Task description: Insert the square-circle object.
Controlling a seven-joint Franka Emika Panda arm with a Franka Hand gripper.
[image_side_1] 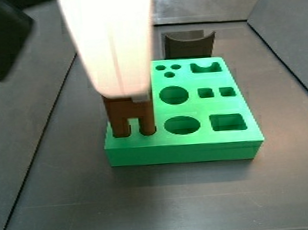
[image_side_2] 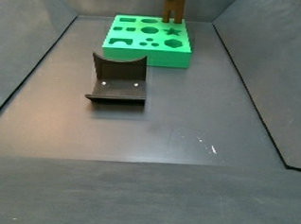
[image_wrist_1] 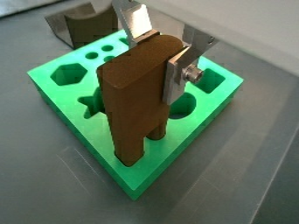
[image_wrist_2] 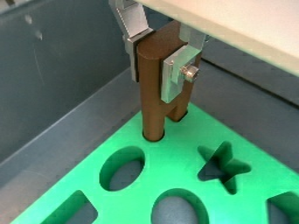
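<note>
- pincer [image_wrist_1: 163, 54] clamped on the upper end of the square-circle object [image_wrist_1: 138, 101], silver fingers [image_wrist_2: 181, 72] pressed on its sides
- square-circle object upright, two prongs down at the green block [image_wrist_1: 216, 87], at a corner of it in a side view [image_side_1: 127, 119]; depth in the holes unclear
- green block flat on dark worktop [image_side_2: 164, 134]
- fixture [image_side_2: 117, 80] stands apart, near the block
- dark grey notched block [image_side_1: 186, 40] behind green block

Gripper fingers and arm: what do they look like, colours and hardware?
In both wrist views the gripper has flat silver metal plate fingers with dark pads; one plate shows a small screw head. In a side view the arm appears as a blurred cream-white column. No cables or markings are visible.
</note>
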